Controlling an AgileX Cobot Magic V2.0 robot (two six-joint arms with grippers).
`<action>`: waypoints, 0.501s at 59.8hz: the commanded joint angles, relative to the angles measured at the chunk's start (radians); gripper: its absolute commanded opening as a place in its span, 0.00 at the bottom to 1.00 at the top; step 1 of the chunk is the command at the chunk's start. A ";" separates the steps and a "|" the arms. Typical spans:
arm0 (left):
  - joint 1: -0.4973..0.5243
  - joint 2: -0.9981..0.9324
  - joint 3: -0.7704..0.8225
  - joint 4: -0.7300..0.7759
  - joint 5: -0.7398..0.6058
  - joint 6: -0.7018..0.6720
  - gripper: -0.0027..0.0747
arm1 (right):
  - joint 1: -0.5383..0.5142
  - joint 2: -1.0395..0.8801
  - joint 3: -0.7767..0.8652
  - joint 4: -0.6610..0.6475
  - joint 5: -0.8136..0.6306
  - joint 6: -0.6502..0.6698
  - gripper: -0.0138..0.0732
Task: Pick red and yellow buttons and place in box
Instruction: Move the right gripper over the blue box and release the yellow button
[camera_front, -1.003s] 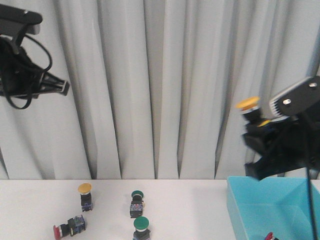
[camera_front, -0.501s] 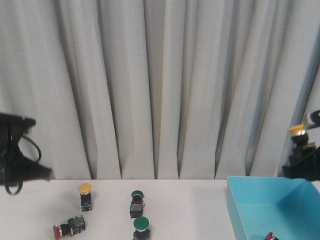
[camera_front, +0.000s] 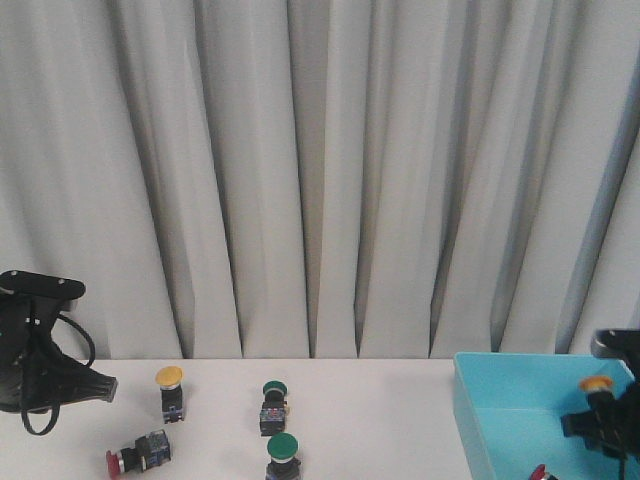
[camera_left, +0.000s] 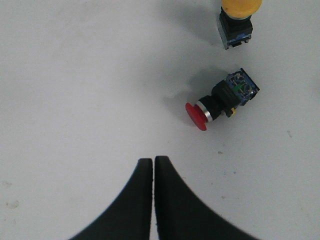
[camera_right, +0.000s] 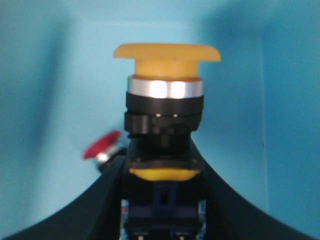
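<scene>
At the lower right of the front view, the right pincer (camera_front: 600, 425) sits inside the turquoise box (camera_front: 480, 415), pinching a yellow button (camera_front: 597, 384) by its dark body, cap up, long axis upright. The right wrist view shows what the front barely does: a red button (camera_right: 102, 146) already lying on the box floor, blurred, its cap tipped sideways.

At the lower left, the left pincer (camera_left: 153, 172) hangs over the white surface (camera_front: 380, 420) with its fingers pressed together, holding nothing. Its wrist view shows a second red button (camera_left: 220, 100) lying on its side, long axis slanting, cap toward the lower left of that frame, with another yellow button (camera_left: 237, 17) near it. Two green buttons (camera_front: 275, 400) stand mid-surface.
</scene>
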 joint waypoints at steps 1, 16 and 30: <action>-0.001 -0.045 -0.021 0.019 -0.041 -0.014 0.02 | -0.034 0.001 -0.032 0.003 -0.027 0.025 0.18; -0.001 -0.045 -0.021 0.019 -0.041 -0.014 0.02 | -0.034 0.077 -0.032 -0.015 -0.007 0.021 0.24; -0.001 -0.045 -0.021 0.019 -0.038 -0.014 0.02 | -0.035 0.107 -0.033 -0.058 0.010 0.024 0.45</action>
